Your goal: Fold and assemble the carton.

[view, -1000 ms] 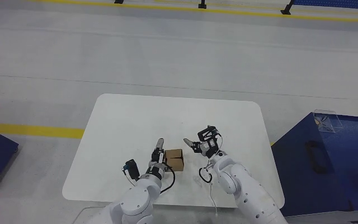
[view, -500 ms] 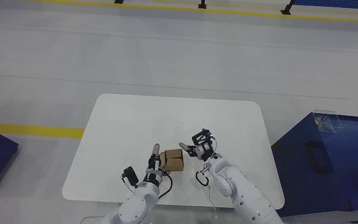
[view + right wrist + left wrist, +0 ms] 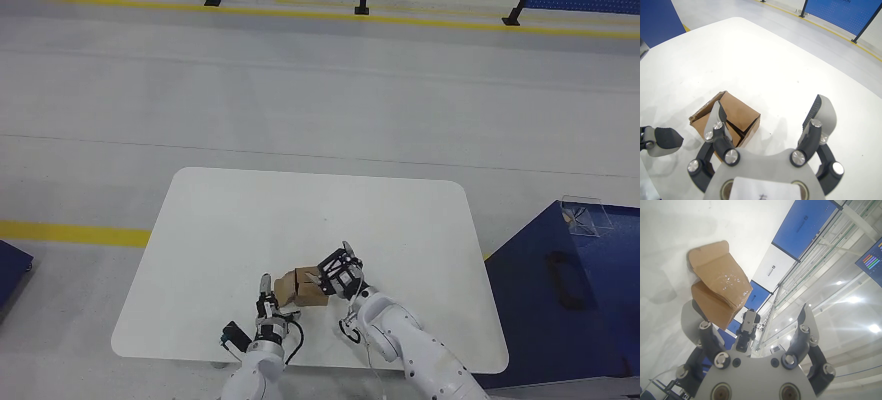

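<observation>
As left pincer (image 3: 749, 308) (apart) backs off, right pincer (image 3: 768, 103) has come over carton (image 3: 738, 113); also apart.

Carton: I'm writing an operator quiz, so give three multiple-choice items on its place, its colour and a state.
1. The carton sits: A) on the table between the left end effector and right end effector; B) on the floor; C) on a shelf.
2. The carton is: A) white; B) brown; C) blue.
3. The right end effector is: A) shut on the carton; B) shut, empty; C) open.
Answers: 1A, end effectors flank it; 2B, plain cardboard; 3C, fingers wide apart.
</observation>
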Robot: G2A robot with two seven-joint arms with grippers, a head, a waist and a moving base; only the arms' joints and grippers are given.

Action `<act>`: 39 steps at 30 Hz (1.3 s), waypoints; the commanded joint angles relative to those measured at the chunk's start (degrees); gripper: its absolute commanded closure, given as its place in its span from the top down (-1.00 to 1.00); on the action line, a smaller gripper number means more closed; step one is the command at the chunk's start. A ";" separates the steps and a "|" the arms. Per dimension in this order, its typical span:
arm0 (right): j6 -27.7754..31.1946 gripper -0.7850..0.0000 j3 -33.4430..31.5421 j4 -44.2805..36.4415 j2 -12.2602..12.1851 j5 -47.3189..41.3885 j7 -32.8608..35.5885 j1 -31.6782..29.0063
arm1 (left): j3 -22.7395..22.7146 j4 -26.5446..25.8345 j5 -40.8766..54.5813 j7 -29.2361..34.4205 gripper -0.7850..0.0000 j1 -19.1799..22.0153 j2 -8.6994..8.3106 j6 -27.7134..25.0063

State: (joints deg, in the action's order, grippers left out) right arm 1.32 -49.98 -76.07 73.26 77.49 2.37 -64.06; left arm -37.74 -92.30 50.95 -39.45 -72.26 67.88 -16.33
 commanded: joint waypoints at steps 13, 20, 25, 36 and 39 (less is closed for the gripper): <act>-0.32 1.00 0.66 1.97 1.06 3.03 1.16 0.40 | -1.14 7.54 -0.32 -2.51 1.00 3.29 4.46 0.93; -0.54 1.00 0.48 2.28 1.52 3.70 1.41 0.39 | -2.34 9.61 -5.93 -5.17 1.00 3.16 5.87 -0.59; -0.51 1.00 0.41 2.73 1.88 4.04 1.69 0.61 | -4.17 9.74 -10.77 -6.37 1.00 1.98 6.37 -2.67; -0.69 1.00 0.25 3.04 2.63 4.44 2.35 0.57 | -8.89 7.87 -19.32 -4.76 1.00 -0.49 7.02 -4.79; -0.83 1.00 0.11 3.13 2.81 4.52 2.50 0.55 | -9.92 7.07 -21.50 -2.89 1.00 -1.34 7.14 -5.89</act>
State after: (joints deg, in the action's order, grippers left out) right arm 0.53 -49.79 -72.96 76.02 82.08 4.84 -63.48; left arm -47.32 -84.93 30.28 -43.01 -73.31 74.99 -21.90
